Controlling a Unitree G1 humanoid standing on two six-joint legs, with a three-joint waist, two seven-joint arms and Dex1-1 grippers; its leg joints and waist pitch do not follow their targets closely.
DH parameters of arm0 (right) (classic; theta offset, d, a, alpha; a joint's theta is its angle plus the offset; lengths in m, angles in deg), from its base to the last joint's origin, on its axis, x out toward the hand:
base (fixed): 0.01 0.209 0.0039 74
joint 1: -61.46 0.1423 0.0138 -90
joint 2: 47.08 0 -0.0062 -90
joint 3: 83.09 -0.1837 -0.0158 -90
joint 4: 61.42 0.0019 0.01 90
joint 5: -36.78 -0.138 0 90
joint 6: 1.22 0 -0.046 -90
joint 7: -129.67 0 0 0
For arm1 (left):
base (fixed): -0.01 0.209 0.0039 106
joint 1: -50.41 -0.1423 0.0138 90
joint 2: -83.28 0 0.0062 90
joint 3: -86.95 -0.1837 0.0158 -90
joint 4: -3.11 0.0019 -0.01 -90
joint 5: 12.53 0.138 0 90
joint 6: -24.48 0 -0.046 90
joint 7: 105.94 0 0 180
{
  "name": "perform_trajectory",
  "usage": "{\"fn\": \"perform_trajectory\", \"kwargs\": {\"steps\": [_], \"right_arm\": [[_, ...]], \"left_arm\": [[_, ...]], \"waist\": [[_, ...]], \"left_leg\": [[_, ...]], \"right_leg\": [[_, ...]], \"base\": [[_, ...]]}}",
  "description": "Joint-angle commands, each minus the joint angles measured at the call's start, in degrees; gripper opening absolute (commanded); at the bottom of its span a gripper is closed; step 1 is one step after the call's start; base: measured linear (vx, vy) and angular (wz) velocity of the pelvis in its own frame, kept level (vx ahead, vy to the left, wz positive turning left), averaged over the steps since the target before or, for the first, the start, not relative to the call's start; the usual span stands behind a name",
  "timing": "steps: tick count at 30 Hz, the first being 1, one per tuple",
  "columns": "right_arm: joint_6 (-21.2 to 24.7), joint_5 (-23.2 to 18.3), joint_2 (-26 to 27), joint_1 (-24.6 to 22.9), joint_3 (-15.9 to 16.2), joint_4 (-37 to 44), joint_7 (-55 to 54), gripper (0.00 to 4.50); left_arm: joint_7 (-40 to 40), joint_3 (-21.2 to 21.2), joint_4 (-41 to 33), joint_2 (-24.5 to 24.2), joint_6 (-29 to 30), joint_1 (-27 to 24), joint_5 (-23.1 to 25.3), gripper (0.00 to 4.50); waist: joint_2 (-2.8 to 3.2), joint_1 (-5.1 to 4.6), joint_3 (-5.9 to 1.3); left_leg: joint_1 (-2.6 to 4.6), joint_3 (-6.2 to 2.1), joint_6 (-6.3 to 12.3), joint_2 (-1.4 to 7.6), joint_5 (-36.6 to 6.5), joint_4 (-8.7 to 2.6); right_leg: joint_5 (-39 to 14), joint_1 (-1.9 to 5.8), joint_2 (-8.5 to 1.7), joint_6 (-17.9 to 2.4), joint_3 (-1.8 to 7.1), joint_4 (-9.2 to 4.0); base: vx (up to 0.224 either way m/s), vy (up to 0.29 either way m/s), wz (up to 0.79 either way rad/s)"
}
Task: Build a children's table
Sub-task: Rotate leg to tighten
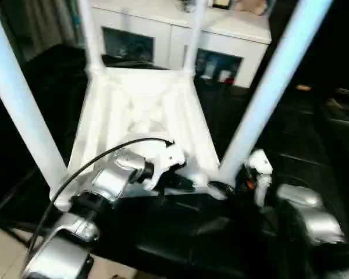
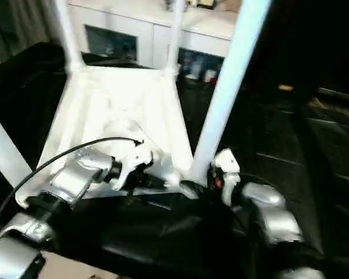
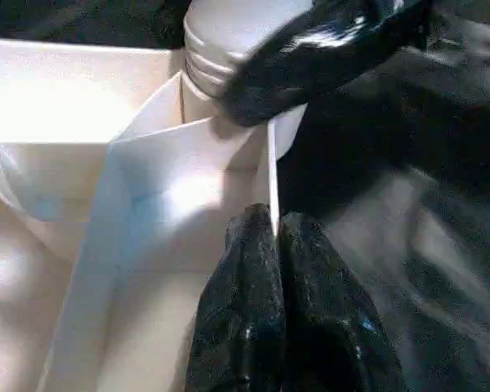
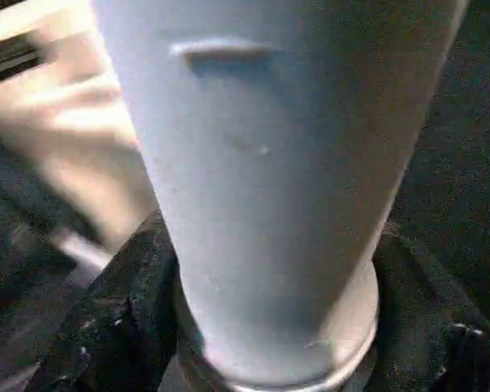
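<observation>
A: Where is the children's table now?

B: The tabletop (image 1: 145, 116) lies upside down in the middle of the frame on a black surface (image 1: 180, 244), its ribbed underside turned up. Four legs stand in the corner sockets: two thin ones at the top of the frame, one at the left edge, and the near right leg (image 1: 267, 87) going up to the upper right.

A: What does the left gripper do?

B: The left gripper (image 3: 273, 245) has its jaws closed together on the thin rim of the tabletop, at the lower edge near the centre. I think it holds the top still, so it cannot slide while the leg is worked.

A: And the right gripper?

B: The right gripper (image 4: 269, 327) is at the foot of the near right leg, one black finger on each side of it, jaws closed around the tube. How hard they press the leg I cannot tell. I judge it is there to seat or turn this leg in its socket.

A: And the room?

B: The surface is black and shiny. Behind stands a white cabinet (image 1: 180, 29) with glass doors, at the top of the frame. A pale floor (image 1: 0, 250) shows at the lower left.
</observation>
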Motion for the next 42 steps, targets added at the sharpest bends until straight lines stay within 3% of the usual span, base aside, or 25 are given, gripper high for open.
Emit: {"fn": "perform_trajectory", "kwargs": {"steps": [1,4,8,11,13,14,18,22,28,29,32,37,42], "right_arm": [[-1.1,0.9,0.7,0.9,-3.0,-2.2,-7.7,2.72],[-3.7,4.2,6.0,2.6,-4.5,-5.4,-23.5,2.72],[-5.2,6.2,10.4,4.3,-4.1,-7.4,-30.2,2.72],[-6.1,5.6,11.7,4.7,-3.2,-7.3,-28.0,2.72],[-6.7,5.7,11.9,4.6,-2.8,-7.1,-27.3,2.72],[-8.0,4.4,11.7,4.0,-2.6,-5.4,-23.5,3.28],[-8.7,2.9,9.4,3.9,-2.8,-4.4,-18.8,3.51],[-4.6,0.2,3.7,3.0,-2.0,-1.4,-7.3,3.88],[-3.1,-1.9,-5.2,-1.6,1.4,5.0,10.9,3.97],[-2.6,-2.3,-6.0,-2.0,1.5,5.4,12.5,3.97],[-0.5,-3.2,-8.5,-3.3,2.6,6.5,17.5,3.97],[0.7,-2.5,-10.7,-4.1,4.2,6.9,20.4,3.97],[0.2,-1.6,-10.4,-3.8,4.3,6.2,20.7,3.81]], "left_arm": [[-4.5,0.6,4.5,2.2,0.1,-0.9,-0.3,0.0],[-16.1,2.8,11.5,6.9,0.4,3.0,0.4,0.0],[-22.1,3.6,16.4,9.5,-1.6,5.6,1.6,0.0],[-21.8,3.2,17.2,9.9,-2.4,5.9,2.0,0.0],[-21.6,3.1,17.5,9.9,-2.7,6.1,2.0,0.0],[-19.8,2.5,17.1,9.4,-3.3,5.8,2.2,0.0],[-15.9,1.7,16.6,8.0,-4.8,5.1,2.0,0.0],[-9.1,0.6,13.6,5.3,-6.3,2.9,1.5,0.0],[-0.1,-1.5,7.2,0.9,-6.9,-0.5,0.6,0.0],[0.9,-1.8,6.4,0.3,-7.4,-1.1,0.5,0.0],[3.5,-2.1,3.5,-0.9,-7.0,-2.8,-0.2,0.0],[7.2,-2.4,-1.2,-2.3,-5.3,-4.9,-1.3,0.0],[10.1,-3.2,-5.0,-3.5,-3.8,-6.4,-2.1,0.0]], "waist": [[-0.41,0.06,-2.62],[-0.19,-0.02,-2.84],[-0.1,0.17,-3.11],[0.1,0.41,-3.24],[0.03,0.59,-3.08],[-0.05,0.66,-3.0],[-0.29,0.37,-2.71],[-0.34,-0.09,-2.47],[-0.41,0.72,-2.37],[-0.63,0.55,-2.4],[-0.55,0.54,-2.41],[-0.72,0.53,-2.48],[-0.85,0.52,-2.68]], "left_leg": [[0.33,0.07,0.39,0.57,-19.6,-4.14],[0.47,0.05,-0.31,0.45,-18.2,-4.13],[0.36,0.2,0.88,0.33,-15.9,-3.86],[0.33,0.35,2.17,0.25,-13.3,-3.63],[0.21,0.38,2.95,0.29,-13.6,-3.73],[0.2,0.36,2.98,0.33,-14.5,-3.81],[-0.25,0.04,2.66,0.37,-17.4,-4.25],[-0.07,-0.07,2.94,0.55,-19.8,-4.34],[0.03,0.08,4.32,1.0,-18.6,-4.2],[-0.18,0.08,4.31,0.88,-18.9,-4.28],[-0.05,-0.03,3.65,0.93,-19.2,-4.35],[0.09,0.03,3.49,1.02,-18.8,-4.29],[-0.06,0.2,4.19,0.96,-15.7,-4.03]], "right_leg": [[-20.8,1.56,-1.59,-9.2,0.57,-4.77],[-18.0,1.45,-1.44,-9.2,0.6,-4.53],[-11.9,1.85,-1.21,-9.6,0.62,-4.05],[-6.6,2.08,-1.08,-10.4,0.61,-3.65],[-6.9,2.28,-1.22,-10.7,0.52,-3.76],[-8.6,2.29,-1.27,-10.5,0.5,-3.91],[-15.5,2.43,-1.44,-8.9,0.33,-4.55],[-19.6,2.09,-1.37,-8.7,0.38,-5.05],[-17.1,2.09,-1.57,-10.0,0.64,-4.81],[-18.2,2.1,-1.5,-9.9,0.52,-4.85],[-19.5,1.92,-1.52,-9.9,0.49,-4.85],[-18.2,1.77,-1.55,-10.5,0.55,-4.63],[-13.2,2.01,-1.52,-11.5,0.57,-4.06]], "base": [[0.0,0.0,0.0],[0.0,0.0,0.0],[0.0,0.0,0.0],[0.0,0.0,0.0],[0.0,0.0,0.0],[0.0,0.0,0.0],[0.0,0.0,0.0],[0.0,0.0,0.0],[0.0,0.0,0.0],[0.0,0.0,0.0],[0.0,0.0,0.0],[0.0,0.0,0.0],[0.0,0.0,0.0]]}}
